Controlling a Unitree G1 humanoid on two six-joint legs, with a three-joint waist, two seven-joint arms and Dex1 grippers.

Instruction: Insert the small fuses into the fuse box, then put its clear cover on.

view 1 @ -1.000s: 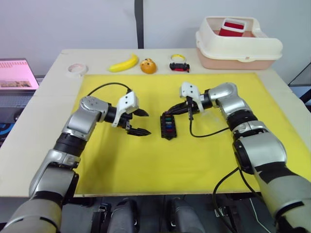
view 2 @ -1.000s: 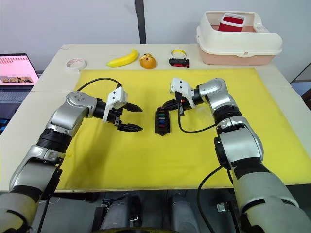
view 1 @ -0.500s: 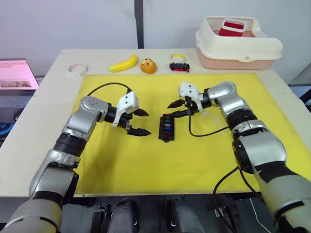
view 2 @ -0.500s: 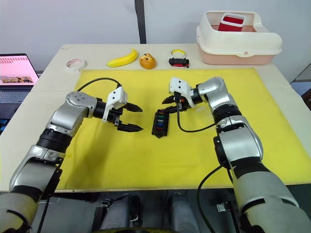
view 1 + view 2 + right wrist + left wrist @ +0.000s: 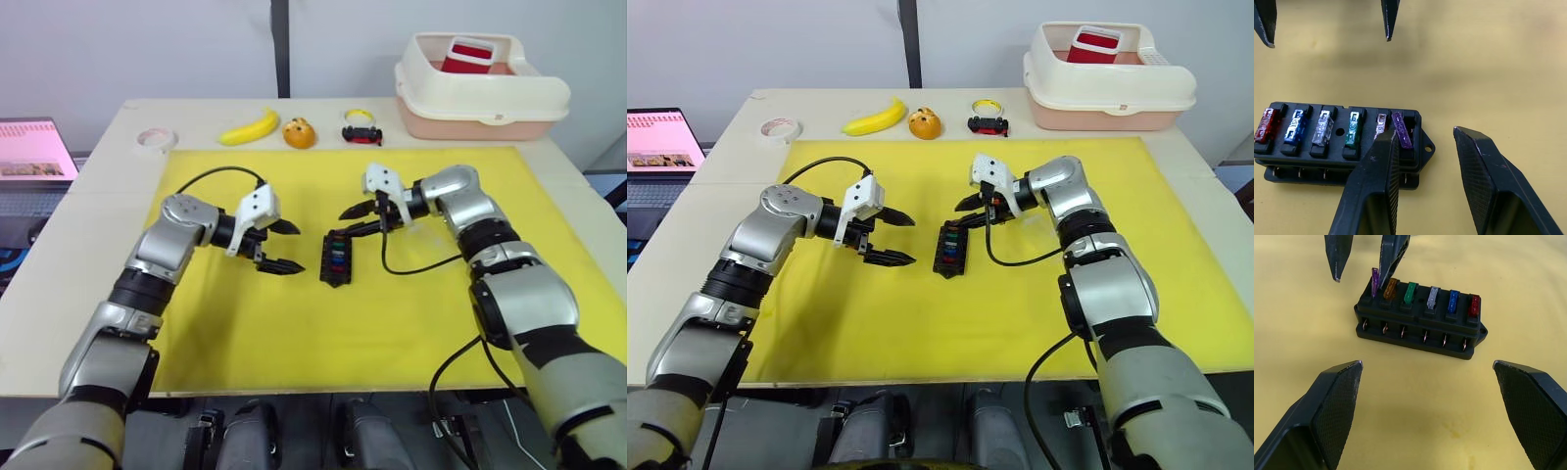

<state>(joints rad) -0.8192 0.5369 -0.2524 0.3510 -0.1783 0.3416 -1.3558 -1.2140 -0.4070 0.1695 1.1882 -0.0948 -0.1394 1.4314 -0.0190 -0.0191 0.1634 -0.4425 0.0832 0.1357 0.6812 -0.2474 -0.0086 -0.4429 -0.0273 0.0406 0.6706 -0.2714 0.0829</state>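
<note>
Right gripper [image 5: 361,219] has spread since a second ago, fingers splayed | fuse box [image 5: 336,257] just beneath; left gripper [image 5: 281,246] spread beside it

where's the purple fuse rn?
The purple fuse stands tilted in the end slot of the fuse box, mid yellow mat, next to the amber fuse; the open right gripper is right at that end.

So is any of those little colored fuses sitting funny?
Yes. The purple fuse at the end of the fuse box leans sideways and stands taller than the other five, so it looks only partly pushed in. The right gripper is open beside it.
</note>
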